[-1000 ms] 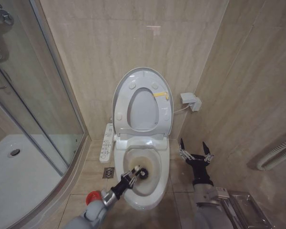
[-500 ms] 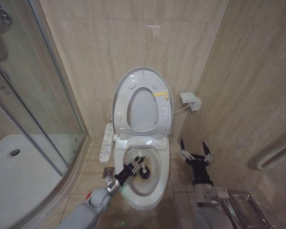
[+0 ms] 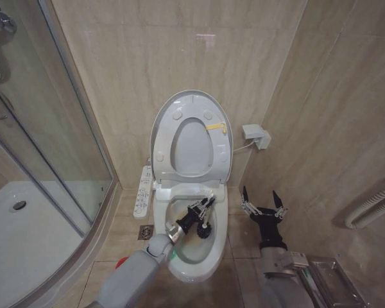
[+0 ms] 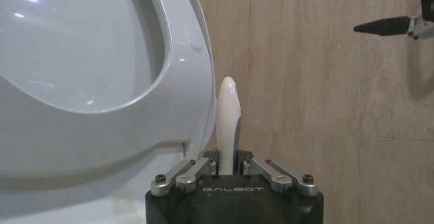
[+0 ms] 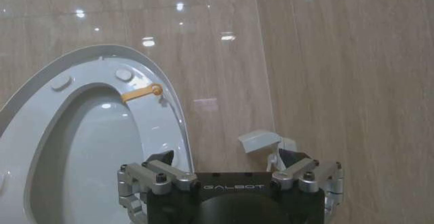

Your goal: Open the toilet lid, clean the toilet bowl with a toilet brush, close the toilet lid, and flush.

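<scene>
The toilet lid (image 3: 162,122) stands raised against the wall, with the ring seat folded up in front of it. Below it the toilet bowl (image 3: 222,226) lies uncovered. My left gripper (image 3: 204,212) reaches over the bowl from the front left, shut on the white handle of the toilet brush (image 4: 228,109). The brush's dark head (image 3: 205,231) is down inside the bowl, toward its right side. To the right of the toilet my right gripper (image 3: 262,200) hangs open and holds nothing. The raised lid (image 5: 40,97) fills only the left of the space ahead of that gripper (image 5: 228,159).
A glass shower enclosure (image 3: 58,141) and its white tray (image 3: 25,250) take up the left side. The control panel (image 3: 143,191) sits left of the bowl, with a floor drain (image 3: 145,232) and the red holder (image 3: 120,261) below it. A wall box (image 3: 255,135) and metal rack (image 3: 327,279) are at right.
My left arm has pushed forward and to the right, carrying the brush head from the bowl's middle a little toward its right side. The right arm has stayed still.
</scene>
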Available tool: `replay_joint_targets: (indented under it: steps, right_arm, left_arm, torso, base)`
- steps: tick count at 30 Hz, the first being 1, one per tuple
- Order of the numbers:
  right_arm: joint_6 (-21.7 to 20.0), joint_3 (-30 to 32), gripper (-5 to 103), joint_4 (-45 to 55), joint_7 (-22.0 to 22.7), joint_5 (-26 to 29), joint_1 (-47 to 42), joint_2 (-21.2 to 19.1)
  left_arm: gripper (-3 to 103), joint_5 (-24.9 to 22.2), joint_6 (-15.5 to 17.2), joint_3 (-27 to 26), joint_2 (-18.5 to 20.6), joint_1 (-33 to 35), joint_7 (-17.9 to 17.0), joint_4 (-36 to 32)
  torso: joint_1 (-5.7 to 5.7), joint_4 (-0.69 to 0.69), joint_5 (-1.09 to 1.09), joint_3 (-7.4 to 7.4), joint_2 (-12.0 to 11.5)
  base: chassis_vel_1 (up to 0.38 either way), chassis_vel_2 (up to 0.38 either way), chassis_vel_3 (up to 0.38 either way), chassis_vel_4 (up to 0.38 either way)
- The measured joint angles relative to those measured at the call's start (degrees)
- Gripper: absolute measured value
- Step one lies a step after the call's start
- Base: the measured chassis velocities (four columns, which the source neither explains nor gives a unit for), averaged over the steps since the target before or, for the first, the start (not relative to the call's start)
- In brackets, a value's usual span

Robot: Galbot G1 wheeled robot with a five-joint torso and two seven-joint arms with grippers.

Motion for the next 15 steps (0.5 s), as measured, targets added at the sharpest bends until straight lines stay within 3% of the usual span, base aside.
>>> replay_joint_targets:
  steps: [8, 15]
  right_arm:
    - [0.0, 0.0, 100, 0.0, 0.0, 0.0, 0.0, 0.0]
    - [0.0, 0.0, 100, 0.0, 0.0, 0.0, 0.0, 0.0]
  left_arm:
    - [17, -1.94, -0.05, 1.05, -0.16, 0.67, 0.24, 0.53]
    - [17, -2.83, -0.2, 0.03, 0.67, -2.63, 0.32, 2.72]
  torso:
    - [-0.01, 0.01, -0.01, 0.0, 0.0]
    - [-0.01, -0.01, -0.02, 0.0, 0.0]
  base:
    - [0.0, 0.0, 0.0, 0.0]
    - [0.0, 0.0, 0.0, 0.0]
